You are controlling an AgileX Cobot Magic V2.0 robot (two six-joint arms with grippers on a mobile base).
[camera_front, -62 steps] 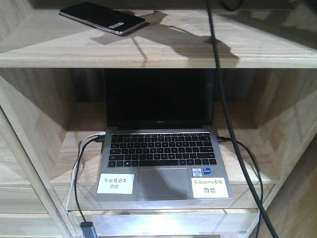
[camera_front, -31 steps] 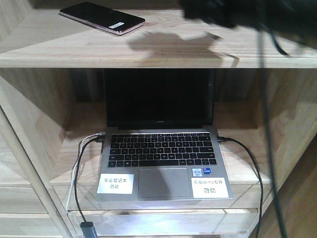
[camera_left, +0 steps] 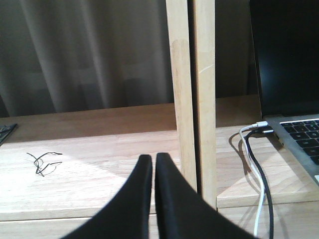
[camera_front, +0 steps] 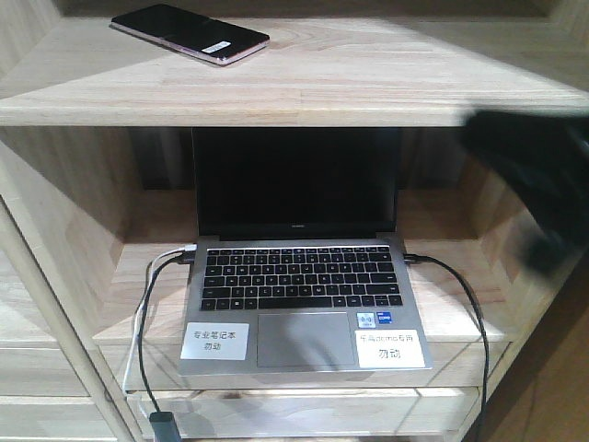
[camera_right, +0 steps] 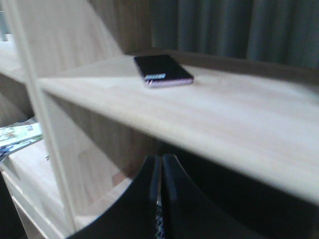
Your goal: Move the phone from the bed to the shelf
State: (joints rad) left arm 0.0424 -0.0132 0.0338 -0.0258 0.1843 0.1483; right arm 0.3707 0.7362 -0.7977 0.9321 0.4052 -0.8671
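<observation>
Placement looks done: phone (camera_right: 162, 71) flat on shelf (camera_right: 234, 117), above and beyond the right gripper (camera_right: 160, 160), which is closed, empty.

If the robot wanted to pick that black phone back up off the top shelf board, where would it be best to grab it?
Probably across its narrow width, near the middle. The phone lies flat on the shelf, so the fingers would come from above, one on each long pinkish edge. It is thin and glossy, so a grip on the faces looks unworkable.
</observation>
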